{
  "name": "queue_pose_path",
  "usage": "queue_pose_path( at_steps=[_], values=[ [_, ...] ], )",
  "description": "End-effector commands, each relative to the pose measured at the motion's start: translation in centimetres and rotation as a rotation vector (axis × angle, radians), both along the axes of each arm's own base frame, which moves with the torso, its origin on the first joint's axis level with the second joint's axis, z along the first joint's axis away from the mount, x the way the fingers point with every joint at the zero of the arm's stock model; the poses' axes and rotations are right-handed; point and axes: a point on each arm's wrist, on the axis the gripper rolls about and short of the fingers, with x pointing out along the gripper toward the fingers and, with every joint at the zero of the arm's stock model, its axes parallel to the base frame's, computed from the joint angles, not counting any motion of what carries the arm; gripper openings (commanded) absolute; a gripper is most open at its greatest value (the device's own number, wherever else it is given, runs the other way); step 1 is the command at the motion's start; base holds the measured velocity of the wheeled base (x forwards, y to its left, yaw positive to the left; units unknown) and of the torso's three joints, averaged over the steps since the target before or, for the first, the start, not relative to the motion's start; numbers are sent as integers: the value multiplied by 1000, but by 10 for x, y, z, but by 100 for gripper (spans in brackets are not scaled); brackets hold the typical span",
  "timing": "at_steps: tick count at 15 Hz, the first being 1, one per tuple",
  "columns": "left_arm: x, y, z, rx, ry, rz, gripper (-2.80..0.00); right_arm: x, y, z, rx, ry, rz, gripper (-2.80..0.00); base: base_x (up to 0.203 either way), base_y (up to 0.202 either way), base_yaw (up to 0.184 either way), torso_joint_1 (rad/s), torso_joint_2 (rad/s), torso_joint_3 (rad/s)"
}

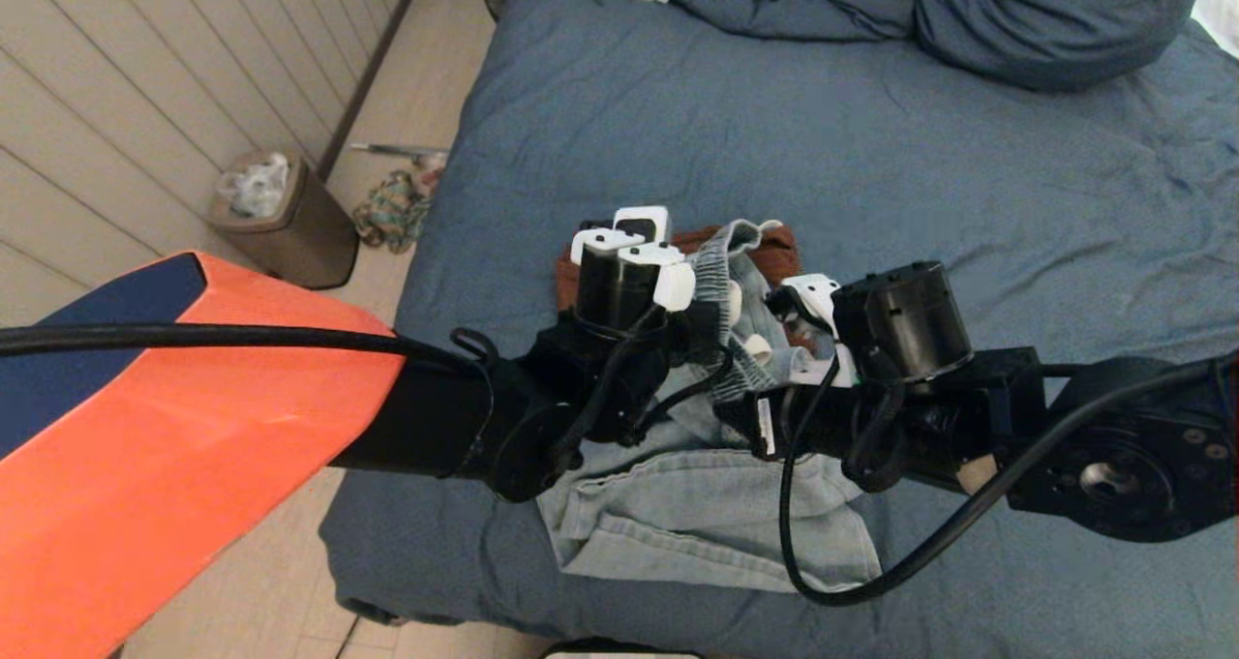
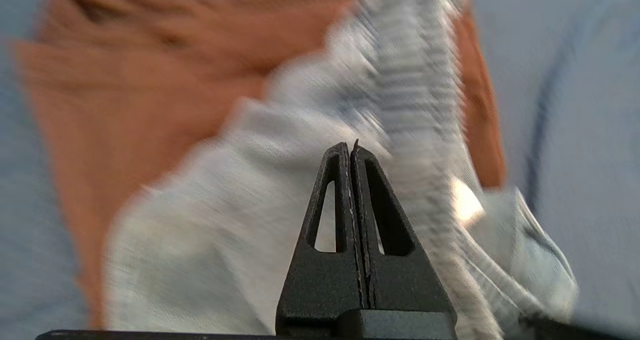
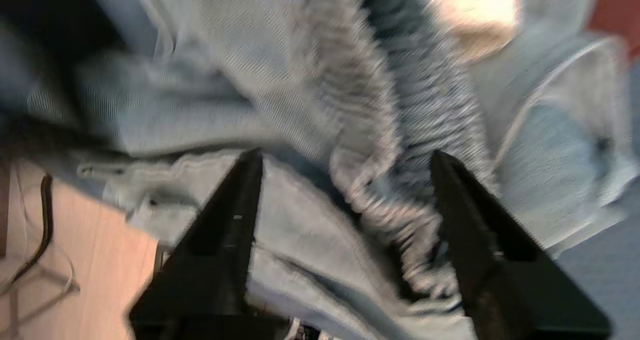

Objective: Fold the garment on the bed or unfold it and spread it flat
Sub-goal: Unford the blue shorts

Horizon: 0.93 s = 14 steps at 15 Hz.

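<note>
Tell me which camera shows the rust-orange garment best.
The left wrist view: the orange garment fills much of it, lying under the pale denim. The head view shows only a strip behind the arms; the right wrist view, just a corner.

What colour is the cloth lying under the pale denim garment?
Rust orange, clearest in the left wrist view.

Left hand with fingers pressed together, over pale denim garment, orange cloth toward ten o'clock, blue bed at three o'clock

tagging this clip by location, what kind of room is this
Most likely a home bedroom: a wide bed with a slate-blue cover, a bunched duvet at its head, and a small waste bin on the floor alongside.
</note>
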Motion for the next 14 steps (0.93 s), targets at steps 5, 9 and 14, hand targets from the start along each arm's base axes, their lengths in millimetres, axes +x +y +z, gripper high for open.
queue_pose_path(
  at_steps=[5, 9, 14],
  values=[
    [14, 23, 19, -32, -29, 60, -280, 5, 3, -1, 17, 5, -7, 0, 0, 0, 0, 0, 0, 0],
    [15, 20, 13, -22, -19, 56, -280, 17, -32, 49, 116, -130, -102, 0, 0, 0, 0, 0, 0, 0],
    [-2, 2, -2, 3, 9, 0, -280, 17, -61, 31, 93, -64, -161, 0, 0, 0, 0, 0, 0, 0]
  ],
)
